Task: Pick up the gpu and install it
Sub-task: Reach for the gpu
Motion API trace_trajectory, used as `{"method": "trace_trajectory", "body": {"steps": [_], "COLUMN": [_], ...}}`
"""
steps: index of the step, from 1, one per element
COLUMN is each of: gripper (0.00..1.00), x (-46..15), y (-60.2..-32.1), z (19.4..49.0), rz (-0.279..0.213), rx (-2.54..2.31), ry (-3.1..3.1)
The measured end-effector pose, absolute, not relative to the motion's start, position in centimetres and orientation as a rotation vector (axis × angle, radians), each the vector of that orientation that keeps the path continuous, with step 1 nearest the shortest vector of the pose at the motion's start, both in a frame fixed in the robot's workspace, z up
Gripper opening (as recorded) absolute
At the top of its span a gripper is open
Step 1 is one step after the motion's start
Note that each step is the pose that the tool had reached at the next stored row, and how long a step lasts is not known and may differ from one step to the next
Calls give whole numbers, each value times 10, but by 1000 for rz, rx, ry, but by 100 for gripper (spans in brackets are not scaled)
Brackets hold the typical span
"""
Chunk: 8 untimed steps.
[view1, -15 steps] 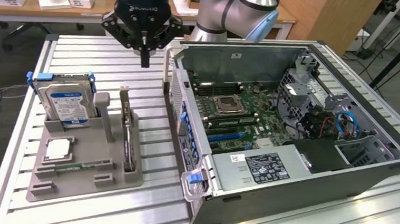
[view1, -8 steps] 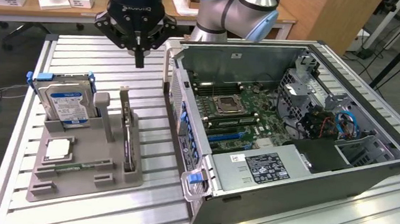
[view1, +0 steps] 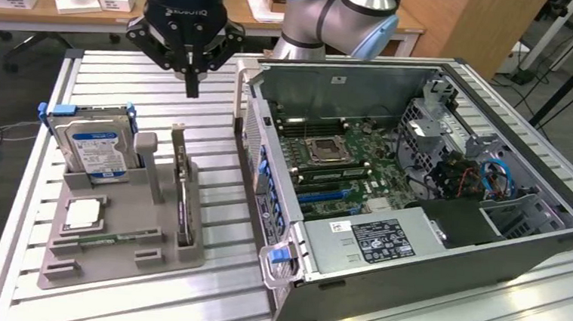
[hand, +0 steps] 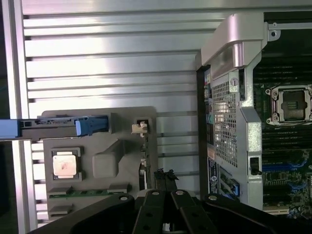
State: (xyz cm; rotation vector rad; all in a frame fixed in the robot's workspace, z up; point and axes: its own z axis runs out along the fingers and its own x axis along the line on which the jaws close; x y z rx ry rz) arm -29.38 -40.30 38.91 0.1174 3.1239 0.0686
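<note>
Gripper (view1: 192, 87) hangs empty, pinched shut, above the worktop (view1: 101, 79) beyond the grey holder (view1: 108, 258), where the gpu (view1: 183, 199) stands on edge, likely so its top can be grasped.

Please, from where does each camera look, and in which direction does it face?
Exterior view: raised beside the table, looking down slantwise at the holder and the open case; the arm and gripper show above the table.
Wrist view: on the wrist, facing straight down past the gripper onto the holder and the case's edge.
Shared: gripper, holder, the gpu standing in it, case.
</note>
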Motion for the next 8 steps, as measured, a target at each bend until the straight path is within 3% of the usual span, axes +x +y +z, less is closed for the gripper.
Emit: {"method": "trace_trajectory", "body": {"steps": [8], "gripper": [11], "x": [-295], "y": [-403], "z": [389], "rz": [68], "rx": [117], "ry": [3124]}}
